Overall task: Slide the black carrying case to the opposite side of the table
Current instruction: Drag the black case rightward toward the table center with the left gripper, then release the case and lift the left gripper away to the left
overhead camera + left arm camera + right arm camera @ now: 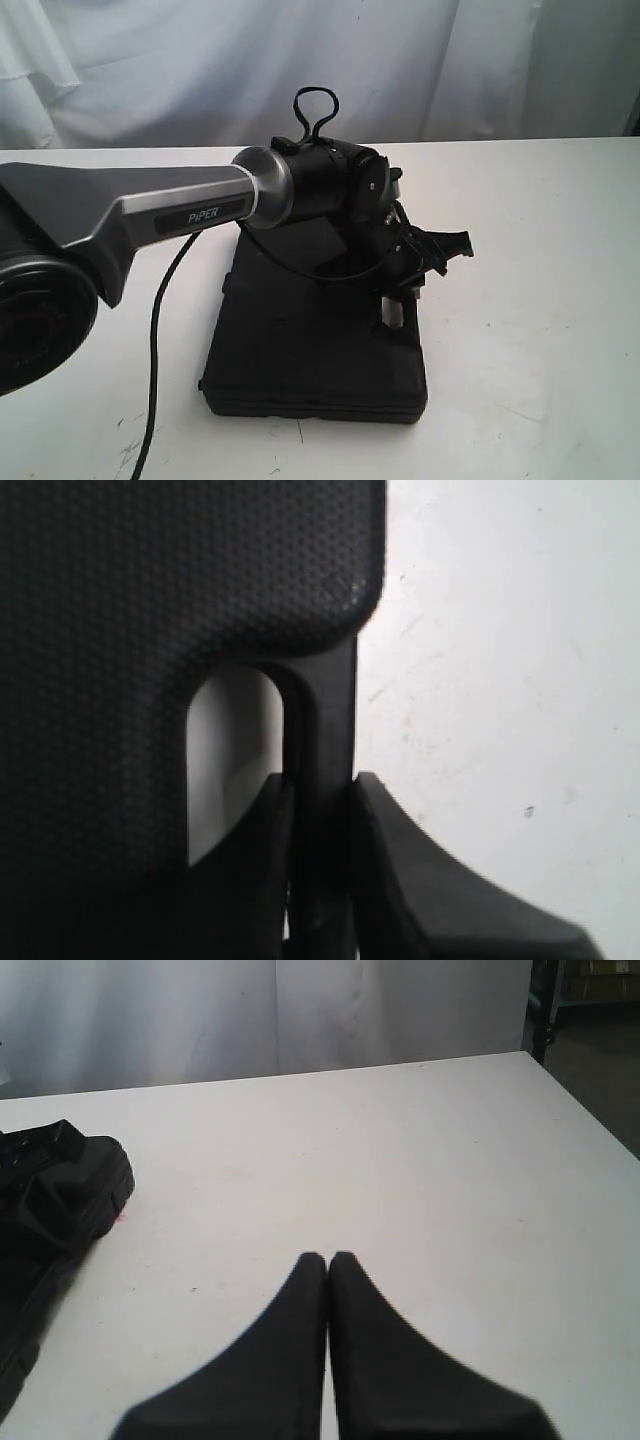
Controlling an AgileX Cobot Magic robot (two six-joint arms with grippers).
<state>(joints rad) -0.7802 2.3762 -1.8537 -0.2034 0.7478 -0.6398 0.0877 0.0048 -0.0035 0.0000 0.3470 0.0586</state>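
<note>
The black carrying case (310, 350) lies flat on the white table (530, 280). My left gripper (395, 300) reaches over the case's right side. In the left wrist view this gripper (320, 780) is shut on the case's thin handle bar (325, 720), one finger in the handle slot and one outside, beside the textured lid (150, 590). My right gripper (328, 1257) is shut on nothing, hovering over bare table (400, 1160) with the case (50, 1200) off to one side. The exterior view does not show the right gripper.
A white curtain (300, 60) hangs behind the table. The left arm's black cable (155, 340) trails over the table beside the case. A small reddish spot (120, 1218) marks the table near the case. The table's edge (580, 1100) borders dark floor.
</note>
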